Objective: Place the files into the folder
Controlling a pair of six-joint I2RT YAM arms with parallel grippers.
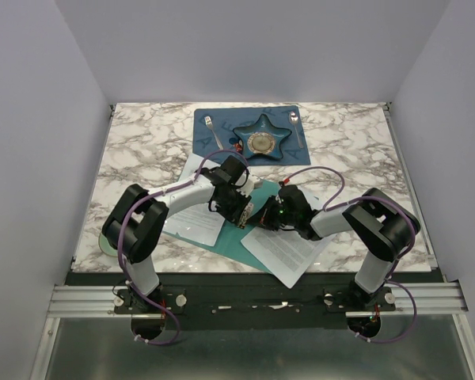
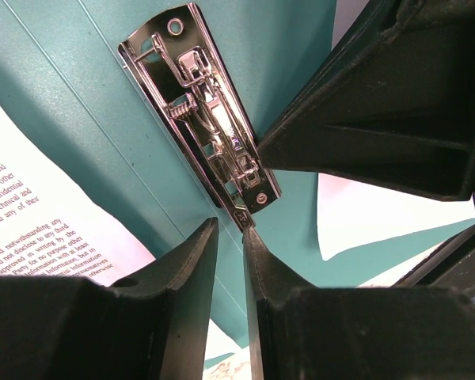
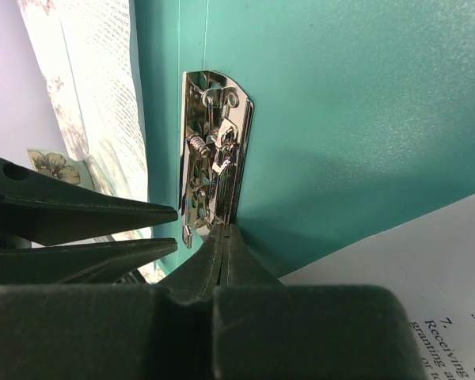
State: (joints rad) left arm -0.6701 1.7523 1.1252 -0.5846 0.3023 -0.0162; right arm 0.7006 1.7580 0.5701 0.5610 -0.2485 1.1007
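The teal folder (image 1: 239, 237) lies open on the marble table, and its silver clip (image 2: 202, 119) (image 3: 214, 158) shows in both wrist views. Files lie as printed white sheets to its left (image 1: 194, 223) (image 2: 39, 229) and to its right (image 1: 289, 249) (image 3: 427, 301). Both grippers meet over the clip. My left gripper (image 1: 245, 214) (image 2: 229, 229) stands a narrow gap open with only folder showing between its fingers; its right fingertip touches the clip's lower end. My right gripper (image 1: 264, 218) (image 3: 222, 229) is shut, its tip against the clip's near end.
A dark blue placemat (image 1: 214, 146) at the back holds a star-shaped dish (image 1: 261, 141) and cutlery. A green disc (image 1: 111, 244) lies by the left arm near the table's left edge. The two arms crowd the middle of the table.
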